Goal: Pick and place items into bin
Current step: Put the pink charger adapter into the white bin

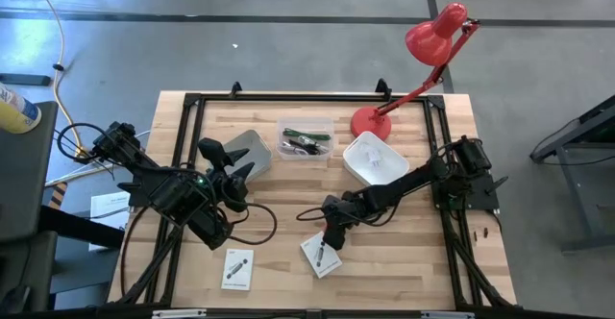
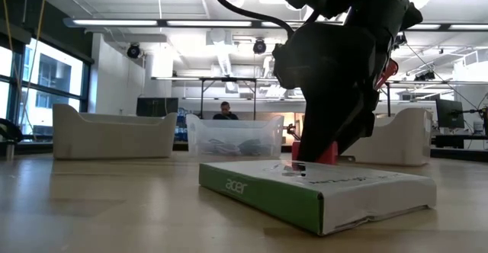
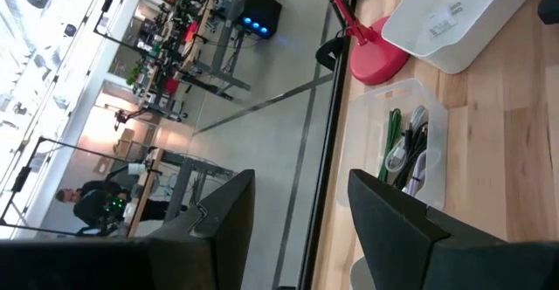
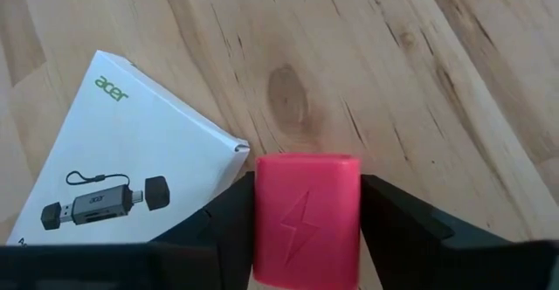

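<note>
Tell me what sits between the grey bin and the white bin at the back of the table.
The clear bin, holding green and white cables, sits between the grey bin and white bin; the high view shows it.

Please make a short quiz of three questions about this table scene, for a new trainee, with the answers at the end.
1. True or false: the red block with a lightning sign sits between the fingers of the right gripper.
2. What lies in the clear bin at the back of the table? A) green and white cables B) a red lamp C) nothing
3. Fill in: the flat white box below the right gripper shows the brand word ____ in green.

Key:
1. True.
2. A.
3. acer.
</note>
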Action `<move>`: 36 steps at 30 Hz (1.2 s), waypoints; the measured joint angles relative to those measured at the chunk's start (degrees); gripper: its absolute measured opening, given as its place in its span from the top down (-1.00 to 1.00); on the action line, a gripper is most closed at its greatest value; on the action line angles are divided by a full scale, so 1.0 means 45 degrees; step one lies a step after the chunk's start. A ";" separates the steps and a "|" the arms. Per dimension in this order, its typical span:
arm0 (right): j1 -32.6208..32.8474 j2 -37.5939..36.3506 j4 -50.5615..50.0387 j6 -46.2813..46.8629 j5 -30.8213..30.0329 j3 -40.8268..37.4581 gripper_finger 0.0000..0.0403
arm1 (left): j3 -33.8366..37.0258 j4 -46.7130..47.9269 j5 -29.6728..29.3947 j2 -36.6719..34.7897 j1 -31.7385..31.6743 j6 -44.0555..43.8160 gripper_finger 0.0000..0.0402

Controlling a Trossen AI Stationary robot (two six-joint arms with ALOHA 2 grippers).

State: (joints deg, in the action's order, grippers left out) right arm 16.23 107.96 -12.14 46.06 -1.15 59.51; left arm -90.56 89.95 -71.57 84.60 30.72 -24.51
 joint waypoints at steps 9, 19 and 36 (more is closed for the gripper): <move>-0.0005 0.0000 0.0081 0.0058 0.0135 0.0000 0.11 | 0.0000 0.0000 0.0000 0.0000 0.0000 0.0000 0.14; -0.0039 0.0010 0.0325 0.0083 0.1101 -0.0005 0.17 | 0.0000 -0.0004 0.0000 0.0000 0.0000 0.0000 0.14; -0.0637 -0.1363 -0.0208 -0.0199 0.1336 -0.0029 0.18 | 0.0000 -0.0005 -0.0049 0.0000 0.0000 0.0000 0.14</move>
State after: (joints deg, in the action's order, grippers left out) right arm 13.36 101.83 -13.08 45.17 4.86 59.37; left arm -90.56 89.93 -71.79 84.60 30.72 -24.51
